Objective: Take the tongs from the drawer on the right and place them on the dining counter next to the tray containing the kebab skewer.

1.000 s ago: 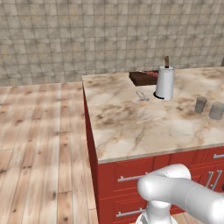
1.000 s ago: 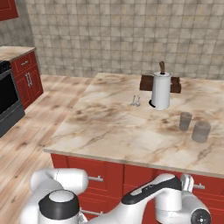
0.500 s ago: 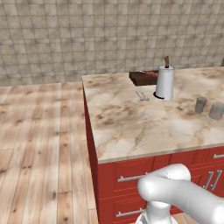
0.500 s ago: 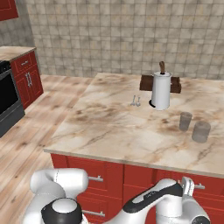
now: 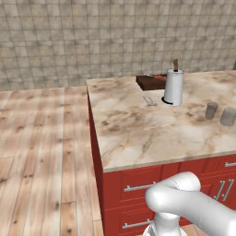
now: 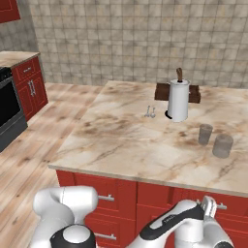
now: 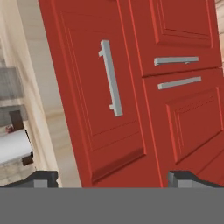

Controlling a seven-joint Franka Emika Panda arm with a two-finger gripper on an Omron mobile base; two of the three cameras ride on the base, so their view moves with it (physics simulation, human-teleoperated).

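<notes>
The dining counter [image 5: 138, 133] [image 6: 126, 145] has a beige, brown-veined marble top over a red base. At its far side lies the dark brown tray [image 5: 150, 82] [image 6: 162, 91], partly behind a white paper towel roll [image 5: 174, 86] [image 6: 178, 100]. The kebab skewer is too small to make out on it. The tongs are hidden; every drawer front I see is shut. My gripper [image 7: 113, 179] is open and empty, its fingertips [image 7: 43, 177] wide apart, close in front of a red drawer front with a grey bar handle [image 7: 110, 78]. My arm hangs low before the counter's right drawers [image 6: 220, 206].
A small silvery utensil [image 5: 150, 100] [image 6: 150, 112] lies left of the roll. Two grey cups [image 5: 211, 110] [image 6: 223, 145] stand toward the right edge. More grey handles [image 7: 176, 61] sit on neighbouring fronts. A black oven [image 6: 7, 116] and a red wall cabinet [image 6: 29, 82] stand far left.
My arm has sunk a little lower in front of the counter's red drawers. The gripper stayed open. Nothing on the counter top has moved.
</notes>
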